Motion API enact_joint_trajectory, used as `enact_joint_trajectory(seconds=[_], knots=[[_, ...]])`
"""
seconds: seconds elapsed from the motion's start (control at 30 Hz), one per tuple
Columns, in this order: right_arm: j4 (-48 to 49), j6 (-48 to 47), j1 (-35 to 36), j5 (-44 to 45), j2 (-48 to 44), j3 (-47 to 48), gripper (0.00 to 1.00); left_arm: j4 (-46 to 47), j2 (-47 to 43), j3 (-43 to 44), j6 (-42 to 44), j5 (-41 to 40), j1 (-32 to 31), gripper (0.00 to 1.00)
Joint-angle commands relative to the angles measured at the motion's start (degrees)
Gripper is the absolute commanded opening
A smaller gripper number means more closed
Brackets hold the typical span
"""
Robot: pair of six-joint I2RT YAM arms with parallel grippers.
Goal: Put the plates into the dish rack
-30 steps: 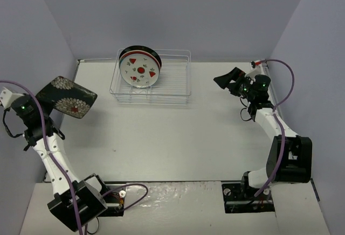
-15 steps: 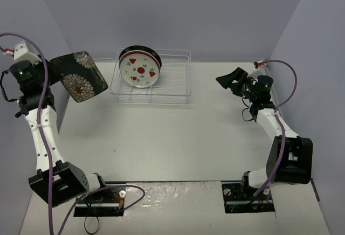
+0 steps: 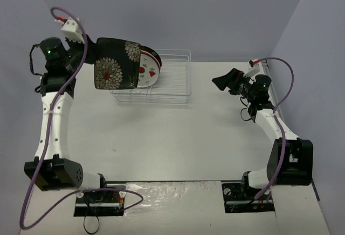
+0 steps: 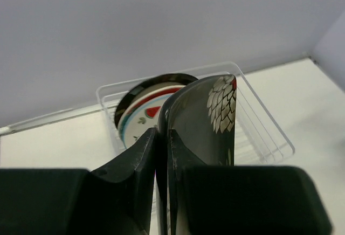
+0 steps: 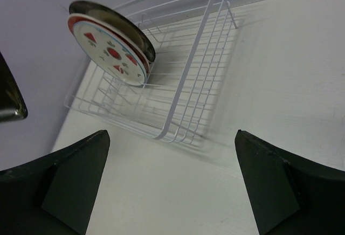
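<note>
While the left arm rises steeply from its base at the near left corner of the white desk (image 3: 178,138), with its wrist lifted high against the back-left wall, the left pincer (image 3: 92,57) is clenched on the edge of a glossy rounded-square black plate with white floral pattern (image 3: 116,65). That plate hangs in the air on edge at the left end of the rectangular white wire dish rack (image 3: 170,81). Its patterned face is turned toward the overhead camera, and there it partly covers the plates already loaded. In the left wrist view the two dark fingers (image 4: 137,159) squeeze the plate's rim between them, with the rack beyond. In the right wrist view, a dark corner of the plate shows to the left of the rack, apart from the wire.

The rack sits at the far side of the desk. Three plates lean together at its left end. A round black-rimmed plate (image 5: 102,14) is at the back, a round red-and-teal plate (image 5: 81,26) is in the middle, and a round white plate with red spots (image 5: 110,52) is in front.

The right arm is bent at the elbow above the desk's right side, with its wrist turned toward the rack. The right pincer (image 3: 225,80) is released, its jaws spread wide around nothing, well apart from the rack.
</note>
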Motion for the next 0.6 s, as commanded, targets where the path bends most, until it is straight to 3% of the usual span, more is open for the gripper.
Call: enact_joint_trajectory(seconds=[0.0,0.17,0.3,0.43,0.57], knots=[[4.0,-14.8,8.9,-2.6,-3.6,3.4,0.99,4.2,4.5,11.1,5.1,3.4,-3.5,0.0],[1.9,-21.7,22.1,-5.0,4.0,12.9,0.98,7.8,7.6,11.9,0.8,6.3,-4.0,0.0],[4.5,-20.6,26.1,-9.0,11.8,20.6,0.98,11.2,8.6,11.3,-0.1,11.0,-5.6,0.0],[3.6,-18.4,26.5,-8.7,15.8,24.1,0.97,9.1,9.6,12.9,4.9,11.3,-6.9,0.0],[1.8,-18.5,26.3,-7.0,15.4,22.9,0.97,0.5,12.4,17.4,18.2,10.7,-9.7,0.0]])
